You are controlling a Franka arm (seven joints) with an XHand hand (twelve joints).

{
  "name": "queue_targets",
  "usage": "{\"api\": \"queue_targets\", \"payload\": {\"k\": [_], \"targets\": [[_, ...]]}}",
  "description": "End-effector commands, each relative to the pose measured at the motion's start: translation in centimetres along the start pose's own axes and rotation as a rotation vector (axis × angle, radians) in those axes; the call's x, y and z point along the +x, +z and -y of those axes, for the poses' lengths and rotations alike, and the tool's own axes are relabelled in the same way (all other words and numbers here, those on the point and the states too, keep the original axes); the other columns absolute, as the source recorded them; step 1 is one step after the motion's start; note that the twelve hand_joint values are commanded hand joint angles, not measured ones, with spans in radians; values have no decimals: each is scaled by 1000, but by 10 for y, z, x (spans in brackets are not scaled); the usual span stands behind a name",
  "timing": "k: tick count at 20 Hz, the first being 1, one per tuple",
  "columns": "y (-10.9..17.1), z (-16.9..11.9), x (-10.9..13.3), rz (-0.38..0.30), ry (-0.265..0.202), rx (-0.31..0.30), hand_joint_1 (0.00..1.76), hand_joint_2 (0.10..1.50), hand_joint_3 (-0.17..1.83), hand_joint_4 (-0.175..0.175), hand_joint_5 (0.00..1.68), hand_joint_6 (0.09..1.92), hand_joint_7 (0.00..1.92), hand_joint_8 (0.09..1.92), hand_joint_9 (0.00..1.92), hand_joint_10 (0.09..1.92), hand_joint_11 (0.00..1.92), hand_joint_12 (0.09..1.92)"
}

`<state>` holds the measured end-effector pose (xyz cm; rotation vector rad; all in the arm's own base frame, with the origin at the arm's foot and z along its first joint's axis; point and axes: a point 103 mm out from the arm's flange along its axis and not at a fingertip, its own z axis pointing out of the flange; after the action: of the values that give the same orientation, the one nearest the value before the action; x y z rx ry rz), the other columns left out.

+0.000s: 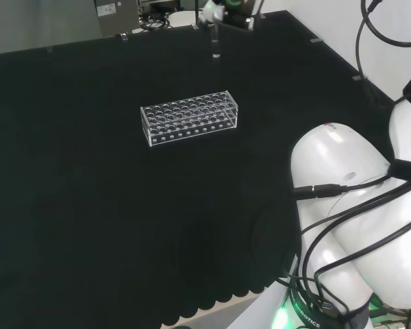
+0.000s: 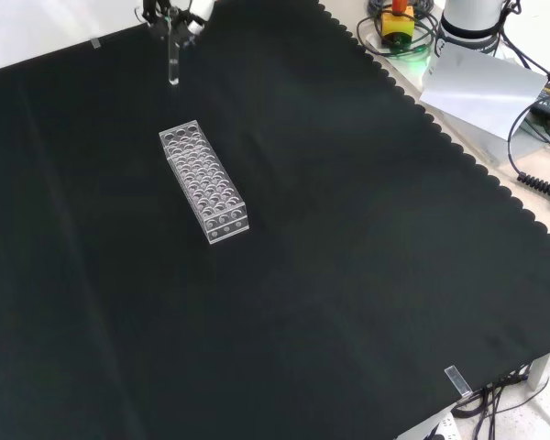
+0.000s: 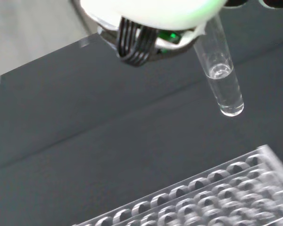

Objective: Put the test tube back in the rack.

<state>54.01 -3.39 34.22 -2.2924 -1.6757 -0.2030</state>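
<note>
A clear test tube rack (image 1: 190, 116) with several rows of holes lies on the black cloth (image 1: 89, 205), left of centre in the front view (image 2: 203, 181). A clear glass test tube (image 1: 214, 40) hangs upright in the air beyond the rack's far side, held at its top by the hand (image 1: 216, 9). From the front, the tube (image 2: 172, 60) hangs under the hand (image 2: 185, 9) at the upper left, above and apart from the rack's far end. The wrist view has the tube (image 3: 222, 77), a little clear liquid in its bottom, over the cloth with the rack (image 3: 203, 202) below it.
The arm's white links (image 1: 342, 199) stand at the head view's right. Past the cloth's scalloped edge (image 2: 458, 137) in the front view lie a yellow and red button box (image 2: 399, 20), a white sheet (image 2: 481, 87) and cables (image 2: 541, 183).
</note>
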Motion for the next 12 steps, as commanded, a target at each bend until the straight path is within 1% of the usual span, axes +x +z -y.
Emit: {"api": "queue_targets", "payload": {"k": [1, 5, 12], "targets": [[23, -6, 27, -68, -40, 47, 1221, 686, 591, -175, 1302, 580, 1710, 421, 1588, 454, 1149, 984], [35, -12, 25, -88, -26, 72, 1221, 686, 591, -175, 1302, 580, 1710, 420, 1587, 455, 1148, 985], [60, -26, 24, -94, -20, 104, 1221, 685, 592, -175, 1302, 580, 1710, 420, 1587, 455, 1149, 985]]}}
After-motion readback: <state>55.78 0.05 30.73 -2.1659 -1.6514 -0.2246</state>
